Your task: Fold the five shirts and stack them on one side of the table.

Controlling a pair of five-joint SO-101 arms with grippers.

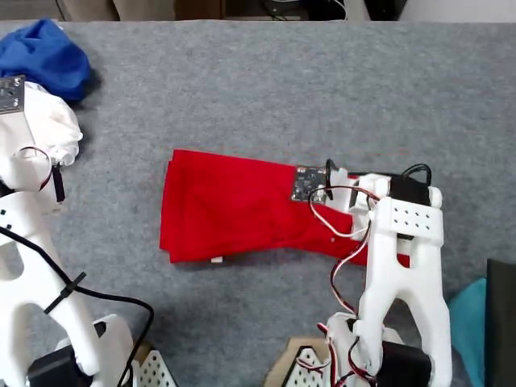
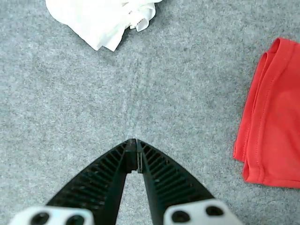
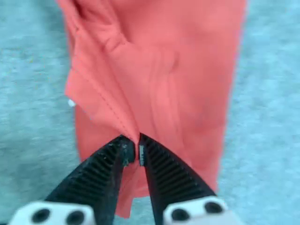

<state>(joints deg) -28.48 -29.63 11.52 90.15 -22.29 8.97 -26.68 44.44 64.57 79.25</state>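
Here's the right arm (image 1: 399, 242), white plastic, stretched out from the near edge of the worktop (image 1: 266, 97) with its wrist tipped down over the right end of the red shirt (image 1: 234, 214). The right tool (image 3: 133, 151) has its black ribbed fingers (image 3: 161, 171) pressed together, and a raised ridge of red fabric runs straight in between the tips: it has that fold pinched. The red shirt lies in the middle of the worktop as a long band running left to right, already doubled over lengthwise, soft knit with stitched hems and a few creases. A small white tag (image 1: 216, 260) pokes out at its near edge, too small to read. Over on the left, the left arm (image 1: 24, 218) stands above the white shirt (image 1: 52, 129), which sits crumpled in a loose heap. The left tool (image 2: 133, 157) points down at bare grey worktop, fingers closed tip to tip with nothing between them, the white shirt beyond it and the red shirt's left end off to one side. The worktop has a grey, felt-like nap. A blue shirt (image 1: 44, 56) is bunched at the far left corner, and a teal cloth (image 1: 468, 322) and a dark cloth (image 1: 501, 314) lie at the near right edge.
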